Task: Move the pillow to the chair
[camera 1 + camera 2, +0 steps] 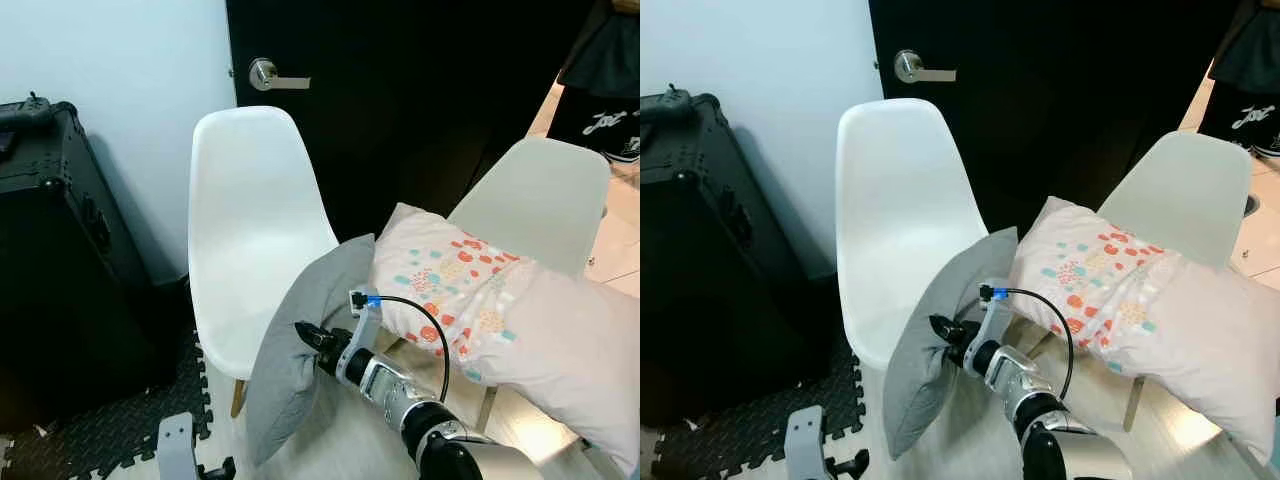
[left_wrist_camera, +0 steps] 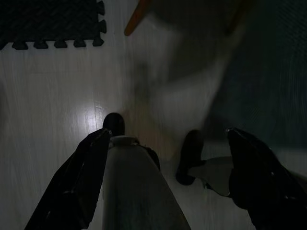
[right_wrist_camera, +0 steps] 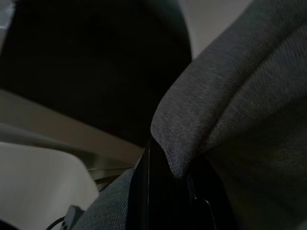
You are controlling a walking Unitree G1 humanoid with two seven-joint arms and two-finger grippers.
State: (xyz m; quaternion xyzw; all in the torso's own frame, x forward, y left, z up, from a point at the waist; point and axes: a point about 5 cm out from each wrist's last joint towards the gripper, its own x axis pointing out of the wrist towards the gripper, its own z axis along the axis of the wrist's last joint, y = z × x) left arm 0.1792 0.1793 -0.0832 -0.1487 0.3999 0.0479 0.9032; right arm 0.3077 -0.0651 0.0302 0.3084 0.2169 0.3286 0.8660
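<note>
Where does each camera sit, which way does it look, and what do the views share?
Left and right eye views: on the head, looking forward and down at the grey pillow pinched by the right gripper before the empty white chair.
Left wrist view: looks down past the left gripper at the floor.
Right wrist view: pressed against grey fabric.
Shared: the grey pillow.

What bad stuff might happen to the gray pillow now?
The right gripper pinches only a fold of the gray pillow, so it might slip and drop to the floor. The pillow hangs beside the white chair, past the seat's edge, so let go now it could miss. It may also brush the patterned pillow.
</note>
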